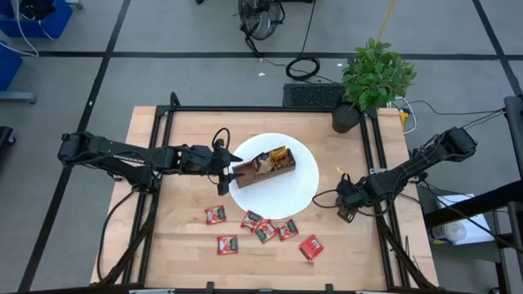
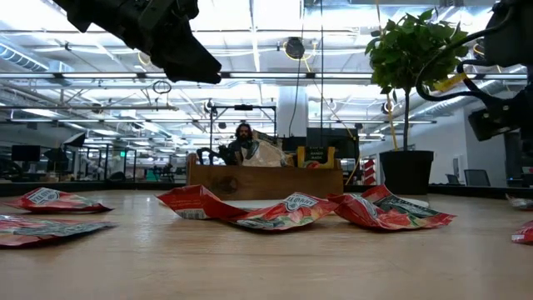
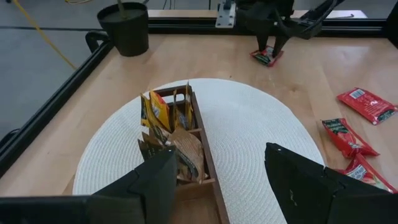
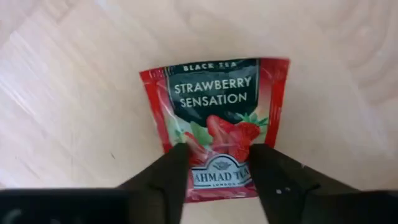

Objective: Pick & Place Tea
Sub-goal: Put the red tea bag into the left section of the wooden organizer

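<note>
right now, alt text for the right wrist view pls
A red tea sachet printed "black tea strawberry sensation" lies flat on the pale wooden table. The right claw is down over its near edge, one dark finger on each side of the brand label.

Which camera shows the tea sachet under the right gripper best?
Right wrist view: the red sachet fills the picture, label readable, between the fingers. Left wrist view shows it small and distant; high view hides it; low view shows only a bit of it at the right edge.

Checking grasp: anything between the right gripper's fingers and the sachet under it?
No. In the right wrist view the right gripper straddles the red strawberry sachet directly on the table.
</note>
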